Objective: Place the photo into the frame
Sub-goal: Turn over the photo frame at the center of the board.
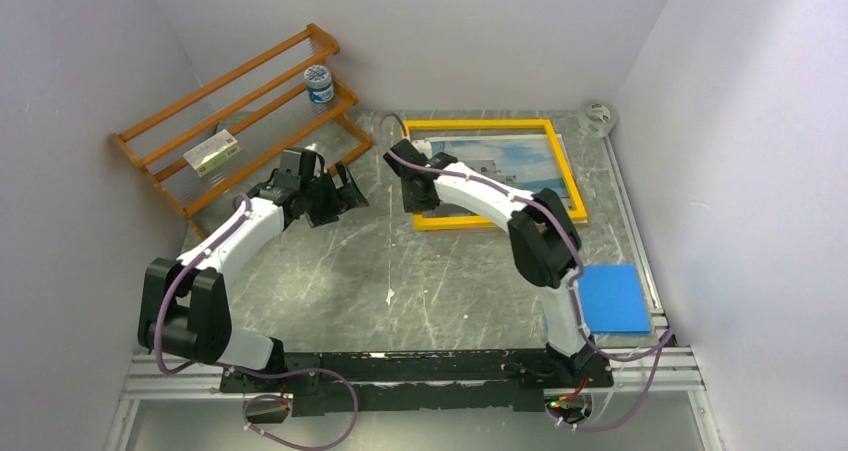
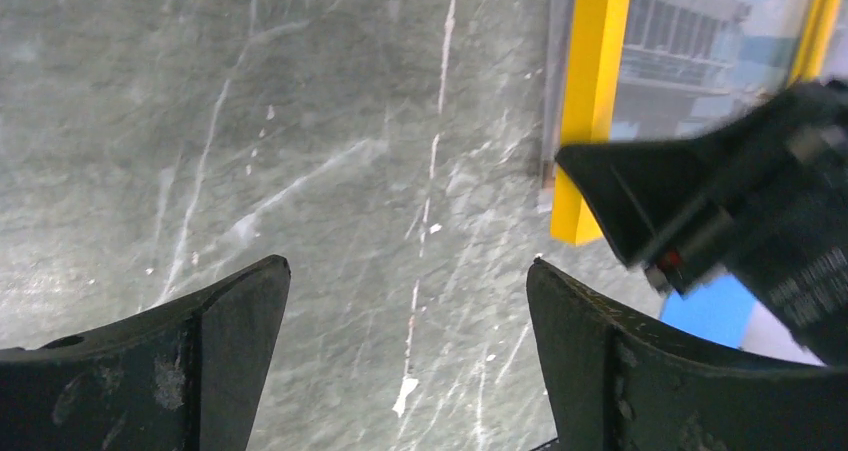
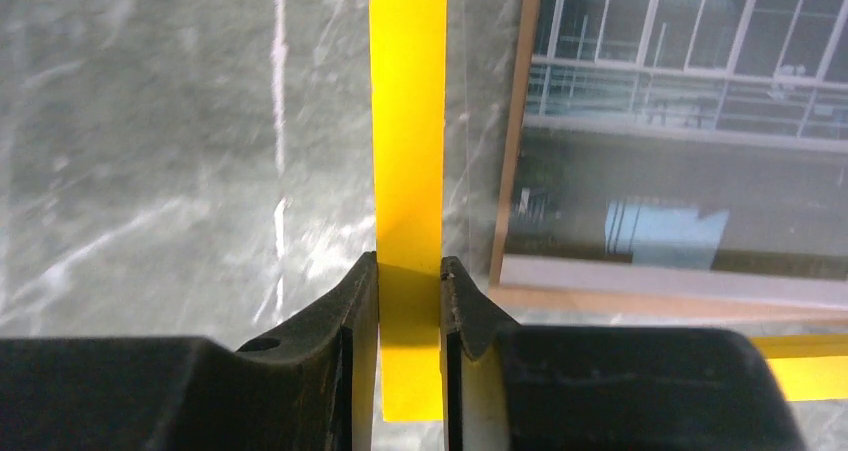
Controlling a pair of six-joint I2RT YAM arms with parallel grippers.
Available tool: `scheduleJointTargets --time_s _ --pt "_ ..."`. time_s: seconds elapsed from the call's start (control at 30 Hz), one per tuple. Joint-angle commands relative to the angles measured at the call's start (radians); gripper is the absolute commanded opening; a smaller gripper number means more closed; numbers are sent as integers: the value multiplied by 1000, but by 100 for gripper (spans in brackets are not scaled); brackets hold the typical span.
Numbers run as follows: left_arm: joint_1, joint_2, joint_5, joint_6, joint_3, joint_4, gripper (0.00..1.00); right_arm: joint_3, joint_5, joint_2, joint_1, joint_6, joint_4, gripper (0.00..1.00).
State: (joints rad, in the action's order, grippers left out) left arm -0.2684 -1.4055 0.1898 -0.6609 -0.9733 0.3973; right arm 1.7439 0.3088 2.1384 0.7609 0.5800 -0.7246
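Right gripper (image 3: 410, 271): jaws narrow, pinching the yellow left bar of the frame (image 3: 408, 121) close to its near-left corner. I see the photo (image 3: 680, 121) lying inside the frame's opening. The frame lies flat on the table (image 1: 400, 271), right of centre. Left gripper (image 2: 408, 271): jaws wide, holding nothing, over the table just left of the frame.

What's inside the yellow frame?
A photo of a white building and blue sky shows inside the frame. The right arm covers its near-left part, so that bit is hidden.
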Motion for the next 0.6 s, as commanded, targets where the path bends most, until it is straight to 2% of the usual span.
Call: scheduleJointTargets --time_s 0.0,0.2,0.4,0.47,0.57 --pt "44 -33 165 -85 -68 -90 94 -91 -101 -201 9 12 84 11" --pt "66 -136 358 -134 -112 -220 94 -294 -191 -368 13 -16 211 11" --pt "59 -287 549 -220 -149 -453 94 -405 -201 -461 25 -57 248 11" --pt "49 -330 584 -248 -160 -515 94 -423 -209 -481 29 -70 259 11" --pt "29 -395 581 -260 -194 -517 94 -437 -230 -493 34 -85 271 11"
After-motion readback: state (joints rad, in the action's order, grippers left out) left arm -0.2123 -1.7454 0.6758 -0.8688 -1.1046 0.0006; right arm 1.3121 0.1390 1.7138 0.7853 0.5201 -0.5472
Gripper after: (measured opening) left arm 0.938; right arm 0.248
